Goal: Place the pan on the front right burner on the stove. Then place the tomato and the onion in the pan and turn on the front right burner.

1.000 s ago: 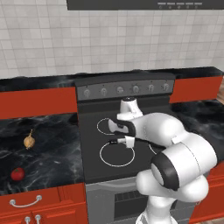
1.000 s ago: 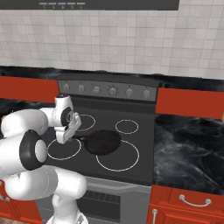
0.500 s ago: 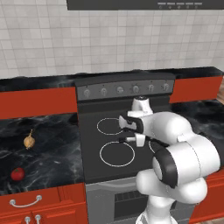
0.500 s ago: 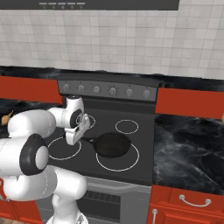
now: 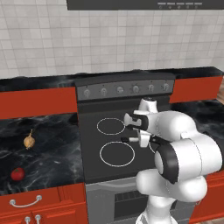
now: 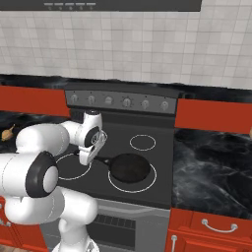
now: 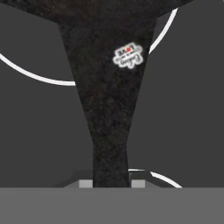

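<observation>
You are looking at a home kitchen. A black glass-top stove with white ring burners and a grey knob panel sits between red drawer-fronted cabinets topped by black marble counters. White square wall tiles rise behind, under a dark range hood.

A white tiled wall spans the back, with a dark hood at 12 o'clock. Black marble bench runs at 9 o'clock and another stretch at 3 o'clock, each backed by a red panel. Below sit red drawers with pale handles. Light is even and flat.
</observation>
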You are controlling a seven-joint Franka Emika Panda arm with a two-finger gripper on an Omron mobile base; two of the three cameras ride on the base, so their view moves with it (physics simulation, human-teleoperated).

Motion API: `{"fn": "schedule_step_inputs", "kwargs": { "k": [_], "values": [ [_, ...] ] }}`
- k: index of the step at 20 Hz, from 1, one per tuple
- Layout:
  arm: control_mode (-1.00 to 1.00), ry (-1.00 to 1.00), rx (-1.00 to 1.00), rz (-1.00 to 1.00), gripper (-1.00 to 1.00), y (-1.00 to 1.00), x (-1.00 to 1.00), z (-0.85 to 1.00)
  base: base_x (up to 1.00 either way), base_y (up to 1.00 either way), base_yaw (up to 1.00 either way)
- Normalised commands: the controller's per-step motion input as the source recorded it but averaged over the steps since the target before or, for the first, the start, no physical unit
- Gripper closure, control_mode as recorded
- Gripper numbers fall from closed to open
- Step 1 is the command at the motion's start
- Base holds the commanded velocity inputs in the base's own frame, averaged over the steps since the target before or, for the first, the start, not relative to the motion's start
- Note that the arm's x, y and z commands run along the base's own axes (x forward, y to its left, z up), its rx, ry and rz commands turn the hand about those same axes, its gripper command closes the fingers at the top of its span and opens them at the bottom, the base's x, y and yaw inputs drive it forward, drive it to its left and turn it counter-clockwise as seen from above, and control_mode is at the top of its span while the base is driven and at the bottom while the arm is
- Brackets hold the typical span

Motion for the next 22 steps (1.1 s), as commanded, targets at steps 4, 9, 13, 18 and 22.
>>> {"fn": "schedule_step_inputs", "kwargs": {
  "k": [4,9,13,18,22],
  "values": [
    [-1.00,-0.04,0.01,0.00,1.00,0.00,0.00,-0.11,0.00,0.00,0.00],
    [-1.00,-0.03,0.00,0.00,1.00,0.00,0.00,-0.10,0.00,0.00,0.00],
    [-1.00,-0.04,0.00,0.00,1.00,0.00,0.00,-0.13,0.00,0.00,0.00],
    [-1.00,-0.03,0.00,0.00,1.00,0.00,0.02,-0.13,0.00,0.00,0.00],
    [-1.00,-0.03,0.00,0.00,1.00,0.00,0.07,-0.09,0.00,0.00,0.00]
  ]
}}
